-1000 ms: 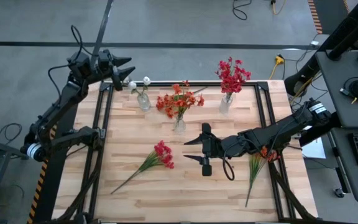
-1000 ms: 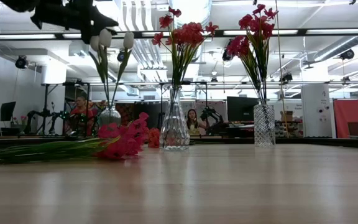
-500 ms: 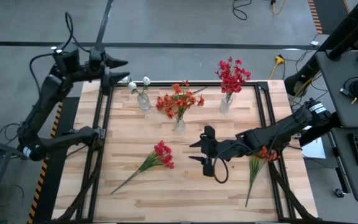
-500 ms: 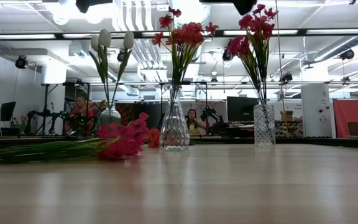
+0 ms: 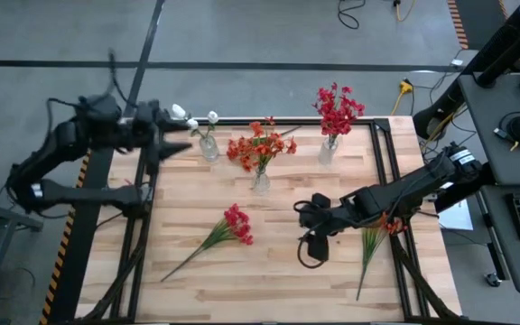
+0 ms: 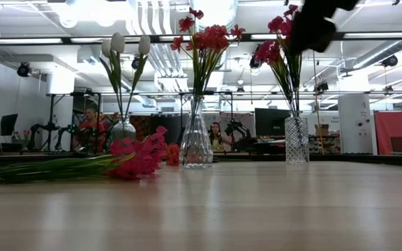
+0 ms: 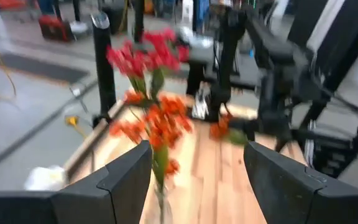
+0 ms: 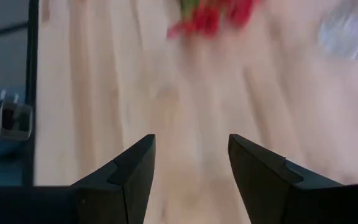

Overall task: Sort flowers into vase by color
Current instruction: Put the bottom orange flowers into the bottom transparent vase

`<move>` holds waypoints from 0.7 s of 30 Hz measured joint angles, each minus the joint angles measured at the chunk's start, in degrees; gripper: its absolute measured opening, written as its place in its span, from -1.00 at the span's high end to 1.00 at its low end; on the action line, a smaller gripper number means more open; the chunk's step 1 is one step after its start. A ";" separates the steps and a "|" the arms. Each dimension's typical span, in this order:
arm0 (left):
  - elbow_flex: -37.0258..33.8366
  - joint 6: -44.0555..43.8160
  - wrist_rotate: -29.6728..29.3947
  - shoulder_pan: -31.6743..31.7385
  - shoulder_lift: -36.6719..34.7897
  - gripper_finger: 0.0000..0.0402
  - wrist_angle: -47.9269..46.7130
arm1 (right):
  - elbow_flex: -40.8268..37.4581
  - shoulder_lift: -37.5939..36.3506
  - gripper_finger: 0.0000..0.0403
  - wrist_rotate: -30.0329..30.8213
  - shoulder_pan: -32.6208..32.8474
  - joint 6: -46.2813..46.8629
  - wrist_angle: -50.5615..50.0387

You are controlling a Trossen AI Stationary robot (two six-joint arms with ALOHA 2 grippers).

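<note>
The loose orange-bloomed spray (image 5: 379, 236) on the wooden table lay partly hidden under the dark right arm. In the low view the dark, blurred right gripper covered part of the crimson-red blooms.

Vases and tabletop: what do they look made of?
Vases: clear faceted glass, or glass-like plastic; stems and the room show through, with bright glints. Tabletop: pale wood planks, butcher-block style, with visible seams and grain; a soft sheen in the low view suggests a sealed finish.

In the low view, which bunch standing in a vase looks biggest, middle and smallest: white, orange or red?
1. Orange bunch
2. Red bunch, partly hidden by a dark arm, so nearly tied with orange
3. White bunch
</note>
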 joint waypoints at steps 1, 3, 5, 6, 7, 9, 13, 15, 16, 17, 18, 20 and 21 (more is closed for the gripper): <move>-0.28 -0.52 -2.70 -3.36 0.55 -0.18 -0.50 | 0.22 -0.02 0.03 -1.76 0.03 1.22 -1.82; -0.62 -1.74 -8.69 -9.92 1.84 -0.18 -2.19 | 0.72 -0.02 0.03 -4.17 0.38 3.46 -5.92; -0.62 -3.92 -14.94 -16.52 3.21 -0.18 -4.41 | 0.91 -0.02 0.03 -5.52 0.79 5.74 -9.47; -0.58 -5.63 -18.20 -19.63 3.97 -0.18 -5.95 | 0.95 -0.13 0.03 -5.94 1.08 6.94 -11.53; -0.58 -7.45 -21.26 -22.60 4.79 -0.18 -7.39 | 0.96 -0.34 0.03 -5.97 1.48 8.26 -13.83; -0.60 -11.00 -25.92 -28.35 6.47 -0.18 -9.50 | 0.96 -0.92 0.03 -5.97 2.38 11.18 -18.00; -1.02 -19.31 -31.04 -38.03 9.88 -0.18 -13.56 | 0.96 -2.35 0.03 -5.63 4.80 16.01 -24.47; -1.99 -23.41 -32.74 -41.81 11.57 -0.18 -14.57 | 0.96 -3.47 0.03 -5.46 6.04 17.49 -25.33; -2.47 -25.16 -32.81 -43.28 12.47 -0.18 -14.81 | 0.93 -4.07 0.03 -5.44 6.69 18.07 -25.43; -2.92 -26.87 -32.81 -44.62 13.48 -0.18 -14.83 | 0.93 -4.55 0.03 -5.42 7.36 18.50 -25.33; -3.25 -28.62 -32.83 -45.86 14.53 -0.18 -14.86 | 0.93 -5.11 0.03 -5.34 8.01 19.22 -25.30; -3.69 -32.02 -32.82 -48.18 16.67 -0.18 -15.26 | 0.93 -6.01 0.03 -5.27 9.36 21.05 -25.31; -3.78 -33.27 -32.81 -49.10 17.86 -0.18 -15.66 | 0.93 -6.45 0.03 -5.26 9.94 22.05 -25.32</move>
